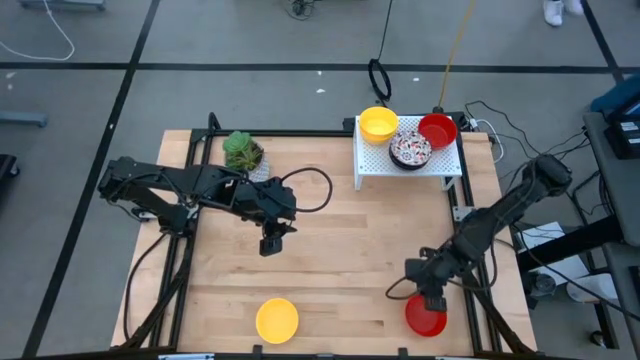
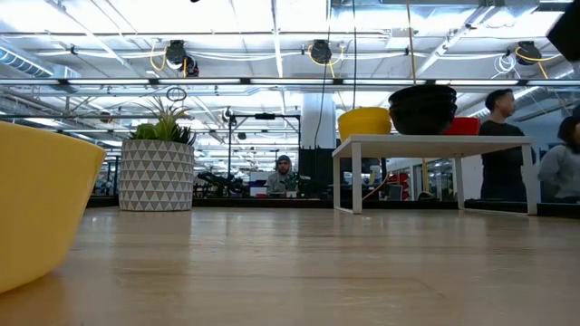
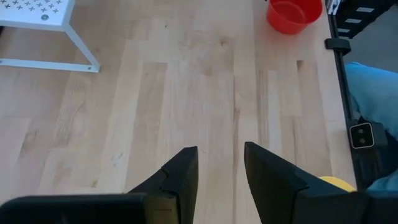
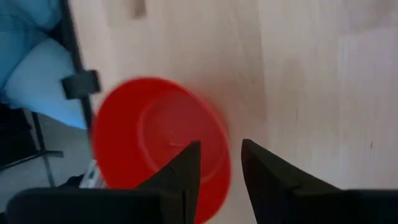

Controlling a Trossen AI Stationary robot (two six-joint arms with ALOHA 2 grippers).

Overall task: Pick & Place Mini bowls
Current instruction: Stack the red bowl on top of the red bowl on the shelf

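Observation:
Two mini bowls sit on the table's near part: a yellow one (image 1: 277,320) (image 2: 36,208) and a red one (image 1: 425,318) (image 4: 158,140) by the near right corner. Three more stand on a white stand (image 1: 375,160): yellow (image 1: 378,123), patterned (image 1: 410,150) and red (image 1: 437,130). My right gripper (image 1: 432,300) (image 4: 221,165) is open just above the near red bowl, its fingers on either side of the rim's far edge. My left gripper (image 1: 272,240) (image 3: 221,174) hangs open over bare wood in the table's middle left. My right gripper comes at the red bowl from above, one finger (image 4: 186,171) over the bowl's inside and the other (image 4: 264,177) outside the rim (image 4: 225,163). The bowl stands upright on the table. Whether a finger touches the rim, I cannot tell.
A white patterned pot with a green plant (image 1: 243,152) (image 2: 156,172) stands at the far left. The white stand (image 2: 435,145) takes up the far right. The black frame rail (image 1: 480,320) runs close beside the red bowl. People (image 2: 503,136) are in the room beyond.

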